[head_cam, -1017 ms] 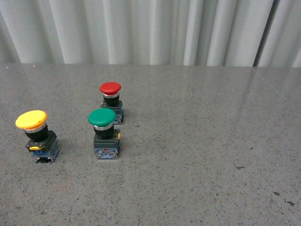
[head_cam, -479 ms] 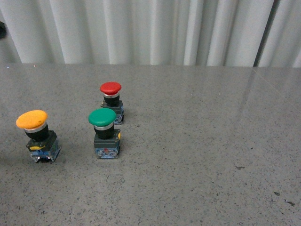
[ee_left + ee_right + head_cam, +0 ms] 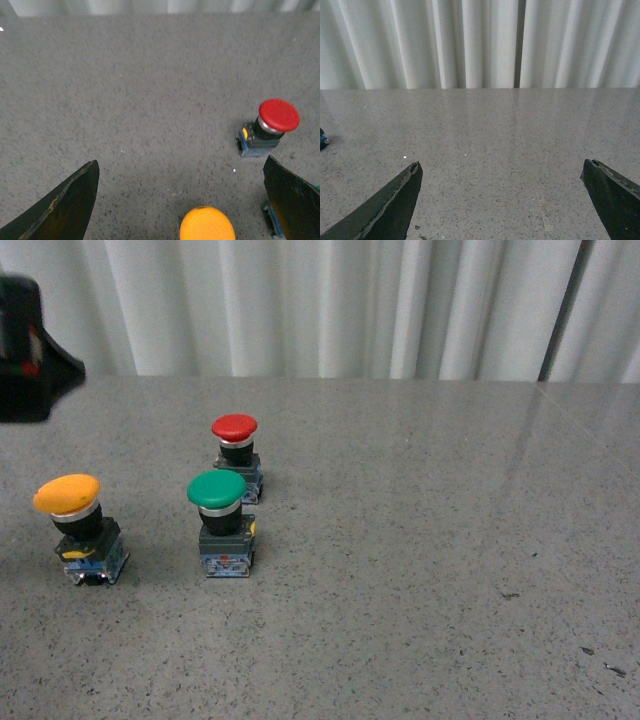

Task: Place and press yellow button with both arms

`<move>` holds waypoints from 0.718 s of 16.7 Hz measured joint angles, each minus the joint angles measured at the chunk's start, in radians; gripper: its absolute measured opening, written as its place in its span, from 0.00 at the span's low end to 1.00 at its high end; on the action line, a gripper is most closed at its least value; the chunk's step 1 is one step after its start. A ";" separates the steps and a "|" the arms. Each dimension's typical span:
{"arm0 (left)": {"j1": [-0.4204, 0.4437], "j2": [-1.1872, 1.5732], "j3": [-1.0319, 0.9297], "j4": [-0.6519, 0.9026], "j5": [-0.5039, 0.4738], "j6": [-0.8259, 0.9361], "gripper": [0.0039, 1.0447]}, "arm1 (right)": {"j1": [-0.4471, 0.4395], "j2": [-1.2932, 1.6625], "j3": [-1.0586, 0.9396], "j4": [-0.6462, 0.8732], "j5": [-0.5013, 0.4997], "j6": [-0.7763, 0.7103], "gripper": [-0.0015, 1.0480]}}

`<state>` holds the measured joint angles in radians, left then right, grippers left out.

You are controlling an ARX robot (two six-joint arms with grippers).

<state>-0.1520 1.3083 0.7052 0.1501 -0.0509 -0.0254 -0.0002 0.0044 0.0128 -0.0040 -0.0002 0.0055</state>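
Note:
The yellow button [image 3: 70, 502] stands upright on the grey table at the front left, on its dark base with blue and yellow bits. In the left wrist view its yellow cap [image 3: 207, 226] lies between the wide-open fingers of my left gripper [image 3: 181, 172], which is above it and empty. Part of the black left arm [image 3: 30, 345] shows at the far left edge of the front view. My right gripper [image 3: 502, 172] is open and empty over bare table; it does not show in the front view.
A green-capped button [image 3: 220, 520] stands right of the yellow one, and a red-capped button [image 3: 236, 452] behind it; the red one also shows in the left wrist view [image 3: 272, 126]. White curtains hang behind the table's far edge.
The black left arm has come into the front view at the upper left edge. The three buttons have not moved.

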 joint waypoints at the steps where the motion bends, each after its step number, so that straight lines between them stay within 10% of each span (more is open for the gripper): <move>1: -0.018 0.082 -0.029 0.046 0.020 -0.014 0.94 | 0.000 0.000 0.000 0.000 0.000 0.000 0.94; 3: -0.058 0.179 -0.101 0.116 0.002 0.007 0.94 | 0.000 0.000 0.000 0.000 0.000 0.000 0.94; 5: -0.060 0.174 -0.111 0.124 -0.036 0.044 0.54 | 0.000 0.000 0.000 0.000 0.000 0.000 0.94; 7: -0.054 0.129 -0.112 0.103 -0.059 0.074 0.36 | 0.000 0.000 0.000 0.000 0.000 0.000 0.94; 12: -0.121 -0.098 0.034 -0.036 -0.085 0.119 0.31 | 0.000 0.000 0.000 0.000 0.000 0.000 0.94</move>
<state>-0.2733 1.2106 0.7391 0.1139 -0.1364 0.0940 -0.0002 0.0044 0.0128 -0.0040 -0.0006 0.0055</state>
